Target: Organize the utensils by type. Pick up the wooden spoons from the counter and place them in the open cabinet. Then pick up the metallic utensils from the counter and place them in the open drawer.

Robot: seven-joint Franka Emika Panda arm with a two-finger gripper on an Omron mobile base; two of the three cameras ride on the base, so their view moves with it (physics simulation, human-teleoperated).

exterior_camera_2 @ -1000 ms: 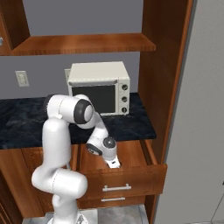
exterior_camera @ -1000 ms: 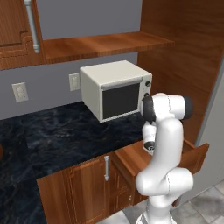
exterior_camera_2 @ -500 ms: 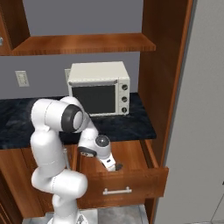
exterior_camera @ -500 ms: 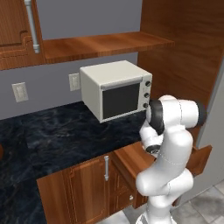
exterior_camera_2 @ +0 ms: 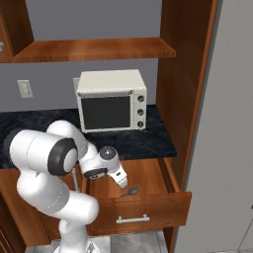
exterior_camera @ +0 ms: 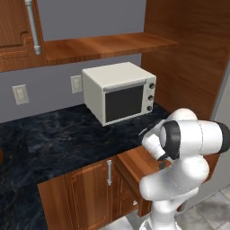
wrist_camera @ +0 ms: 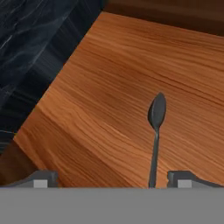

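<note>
A tall brown wooden cabinet column rises at the far end of the dark marbled stone worktop, with an open wooden shelf running above it. On the worktop, against the grey wall, stands a boxy white microwave oven with a dark glass door. Below the worktop's edge, the open wooden drawer is pulled out, its pale wood floor bare apart from one item.

My white arm bends down over that drawer, and my end effector hangs just above its floor with both fingers spread wide, gripping nothing. In the hand view, the two dark fingertips stand far apart at the lower edge.

The slim grey metallic spoon lies flat on the drawer floor between them, nearer the right-hand fingertip, its bowl pointing away from my hand and its handle running back towards it. From the right base view the same spoon rests just below and beside my wrist, near the drawer's front panel, touching neither finger.
</note>
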